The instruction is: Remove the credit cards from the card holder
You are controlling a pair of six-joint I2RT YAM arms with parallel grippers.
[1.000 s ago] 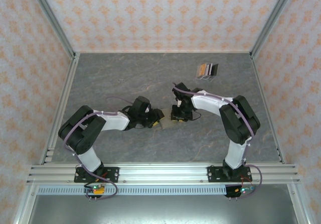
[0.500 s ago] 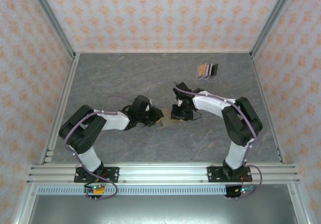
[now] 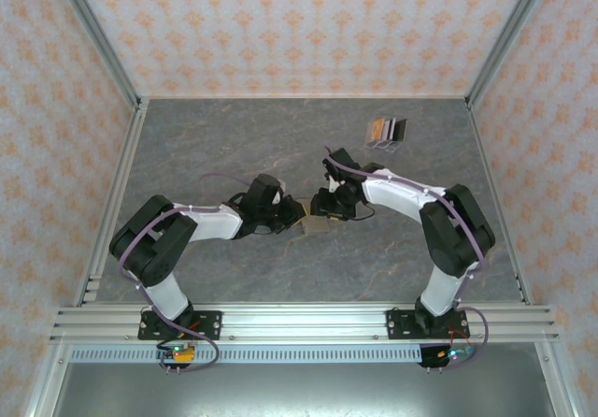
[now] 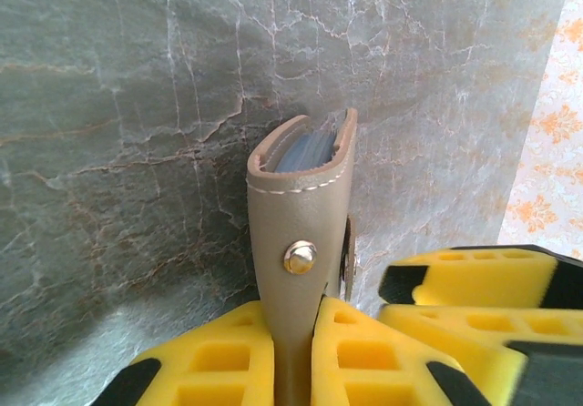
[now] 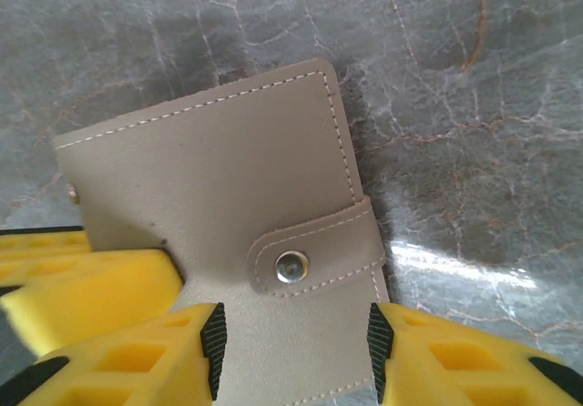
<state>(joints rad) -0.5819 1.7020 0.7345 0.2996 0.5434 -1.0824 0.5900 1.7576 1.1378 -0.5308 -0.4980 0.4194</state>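
The tan card holder (image 4: 301, 206) lies about flat, closed, with its snap tab (image 4: 300, 257) facing the right wrist camera and grey-blue inner layers (image 4: 305, 151) showing at its top. My left gripper (image 4: 293, 324) is shut on its lower edge. In the right wrist view the card holder (image 5: 209, 178) shows its flat face, with the tab (image 5: 314, 256) snapped shut. My right gripper (image 5: 293, 360) is open, one finger on each side of the tab end, not pinching. From above, both grippers meet at the card holder (image 3: 317, 224) mid-table. No loose card shows at the holder.
A small row of flat dark and tan pieces (image 3: 385, 132) lies at the back right of the grey marble table (image 3: 234, 146). Patterned walls and metal rails (image 3: 112, 202) enclose the table. The left gripper's yellow finger (image 5: 82, 283) is close beside the right gripper's fingers.
My right gripper has moved left and closer to the card holder. The left gripper has closed on the holder.
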